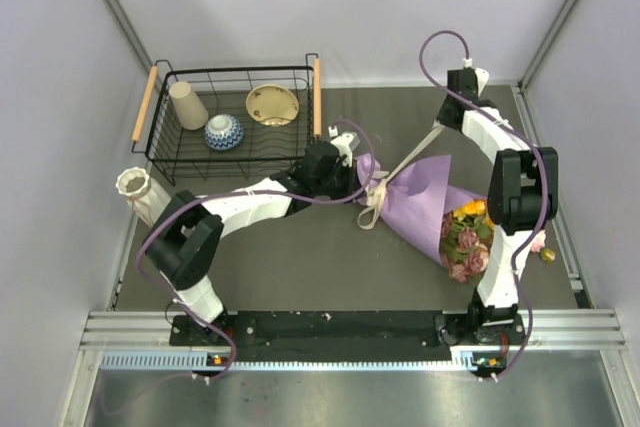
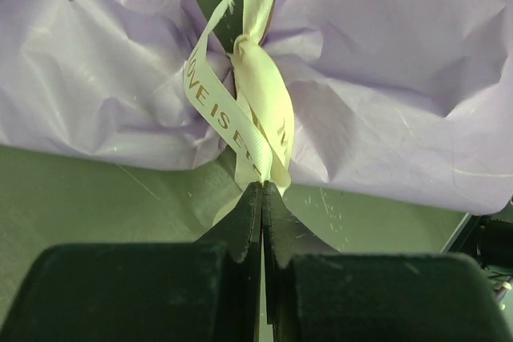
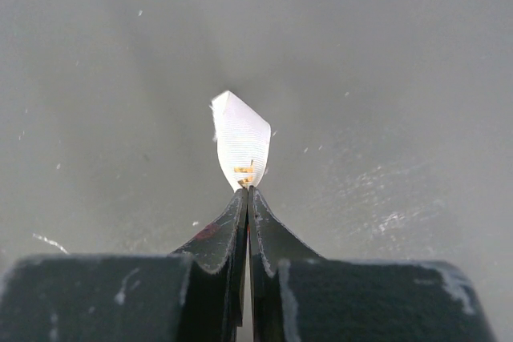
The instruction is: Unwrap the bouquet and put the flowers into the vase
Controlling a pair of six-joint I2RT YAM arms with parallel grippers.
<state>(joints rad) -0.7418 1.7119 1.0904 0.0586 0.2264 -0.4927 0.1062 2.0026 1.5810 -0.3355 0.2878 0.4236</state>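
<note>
Dark grey tabletop (image 1: 300, 277) boxed in by pale walls (image 1: 60, 97), pretty bare setup. The left end effector (image 2: 263, 191) is clamped tight, jaws fully together, pinching the cream ribbon (image 2: 260, 110) just below the knot. The right end effector (image 3: 247, 194) is clenched too, with just the very tip of a ribbon tail poking out between its fingers.

The bouquet (image 1: 425, 209) lies on its side mid-tabletop, right of centre. Its lilac paper is wrapped and tied, and the flowers (image 1: 466, 242) point toward the right arm's base. The vase (image 1: 136, 193) sits way over at the left edge, well apart from the bouquet.

Only the top view shows the ribbon stretched in a straight line from the knot up to the right end effector. It's also the only one showing the black wire basket (image 1: 165, 162) with a beige cup (image 1: 187, 105), a blue-and-white bowl (image 1: 224, 132) and a yellowish dish (image 1: 272, 104) inside. The left wrist view is the one that gets the knot up close. There's gold lettering on the ribbon there, I can read "OVE IS" and then it curls out of sight. The right wrist view just has a few gold marks on the ribbon tip, too small to read.
</note>
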